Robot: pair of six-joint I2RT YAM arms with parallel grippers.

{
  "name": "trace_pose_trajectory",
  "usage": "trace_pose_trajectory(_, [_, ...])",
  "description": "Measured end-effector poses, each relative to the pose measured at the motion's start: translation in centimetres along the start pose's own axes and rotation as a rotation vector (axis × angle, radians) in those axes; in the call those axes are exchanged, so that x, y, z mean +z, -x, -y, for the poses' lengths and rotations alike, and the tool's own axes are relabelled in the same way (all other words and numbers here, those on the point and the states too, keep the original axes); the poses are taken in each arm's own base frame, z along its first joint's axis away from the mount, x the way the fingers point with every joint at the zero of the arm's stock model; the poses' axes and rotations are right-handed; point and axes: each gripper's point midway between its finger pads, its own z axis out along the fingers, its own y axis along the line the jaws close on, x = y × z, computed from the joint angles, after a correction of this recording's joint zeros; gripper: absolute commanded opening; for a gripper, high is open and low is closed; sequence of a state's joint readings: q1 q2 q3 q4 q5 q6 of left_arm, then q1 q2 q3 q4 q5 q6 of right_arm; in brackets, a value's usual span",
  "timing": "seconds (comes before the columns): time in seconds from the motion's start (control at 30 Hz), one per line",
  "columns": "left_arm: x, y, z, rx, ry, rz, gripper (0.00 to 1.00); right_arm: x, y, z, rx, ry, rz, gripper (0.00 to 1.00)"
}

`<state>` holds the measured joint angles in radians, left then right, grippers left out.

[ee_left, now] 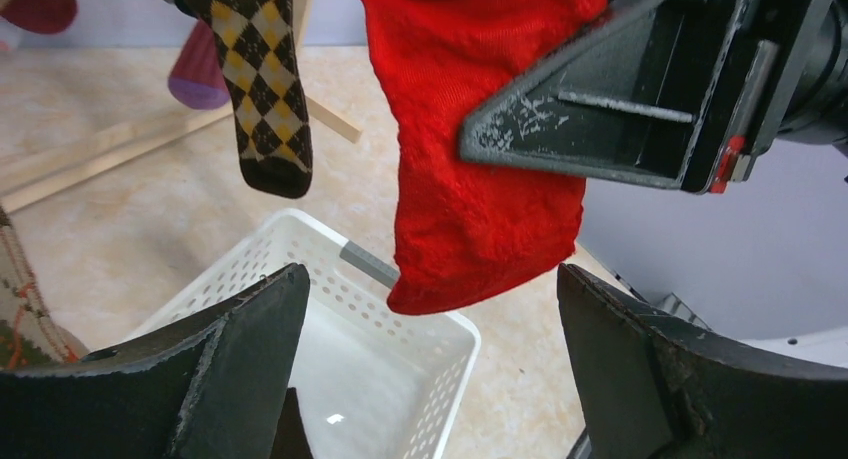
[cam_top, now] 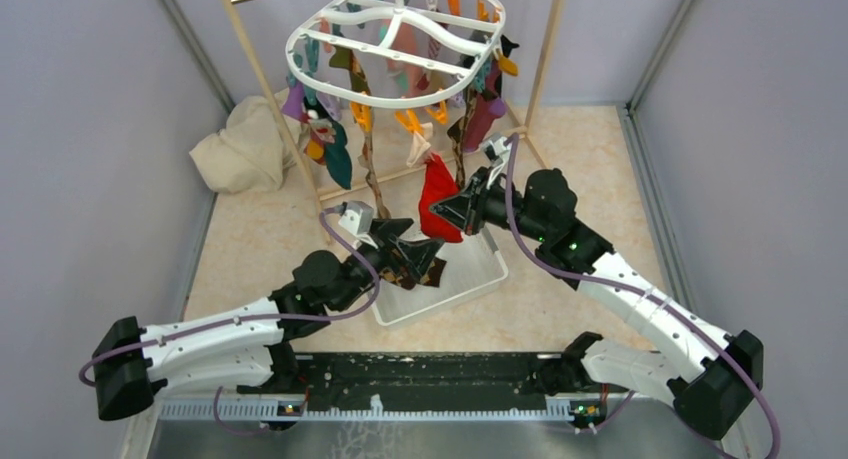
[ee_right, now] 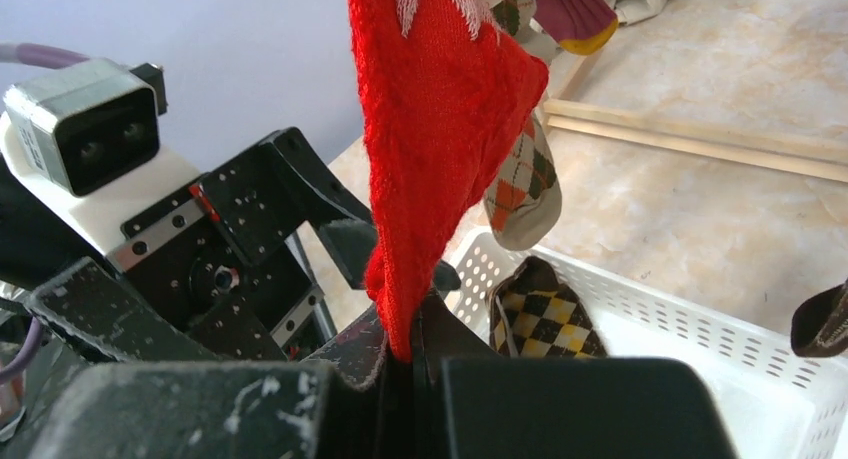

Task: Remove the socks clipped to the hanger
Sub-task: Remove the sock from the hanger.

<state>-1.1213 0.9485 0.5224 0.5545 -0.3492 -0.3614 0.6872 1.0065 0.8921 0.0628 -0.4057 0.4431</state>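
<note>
The white oval hanger (cam_top: 395, 41) hangs at the back with several socks (cam_top: 330, 144) of mixed colours clipped under it. A red sock (cam_top: 437, 201) droops from it; my right gripper (cam_top: 452, 214) is shut on its lower edge. In the right wrist view the red sock (ee_right: 440, 129) runs down into the closed jaws of the right gripper (ee_right: 405, 354). My left gripper (cam_top: 425, 251) stands open over the white basket (cam_top: 482, 271), holding nothing. In the left wrist view the red sock (ee_left: 480, 159) hangs above and beyond the left gripper (ee_left: 430, 359). A brown-yellow argyle sock (ee_left: 262, 109) dangles beside it.
The basket (ee_right: 700, 319) holds a brown-yellow argyle sock (ee_right: 545, 319). An orange-grey argyle sock (ee_right: 525, 194) hangs just behind the red one. The wooden pole rack (cam_top: 250, 74) frames the hanger. A beige cloth heap (cam_top: 240, 147) lies at the back left. Grey walls close both sides.
</note>
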Motion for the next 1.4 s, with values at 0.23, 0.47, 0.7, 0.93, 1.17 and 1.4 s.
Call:
trace_pose_trajectory(0.23, [-0.4, 0.6, -0.2, 0.020, -0.013, 0.039, 0.99, 0.2, -0.4, -0.2, 0.010, 0.016, -0.015, 0.00])
trace_pose_trajectory(0.47, [0.3, -0.3, -0.6, 0.047, -0.013, 0.022, 0.99, 0.3, -0.8, -0.5, 0.029, 0.041, -0.035, 0.00])
trace_pose_trajectory(0.7, [0.8, 0.5, -0.8, 0.041, -0.028, 0.053, 0.93, 0.3, -0.9, -0.8, 0.032, 0.058, -0.042, 0.00])
trace_pose_trajectory(0.93, [1.5, -0.5, -0.6, 0.049, -0.062, 0.027, 0.43, 0.7, -0.7, -0.9, 0.034, 0.067, -0.042, 0.00])
trace_pose_trajectory(1.17, [2.2, -0.8, -0.2, 0.054, -0.090, 0.009, 0.06, 0.8, -0.9, -0.8, 0.037, 0.067, -0.048, 0.00])
trace_pose_trajectory(1.4, [2.2, -0.6, -0.1, 0.050, -0.100, 0.011, 0.00, 0.9, -0.9, -0.5, 0.039, 0.053, -0.049, 0.28])
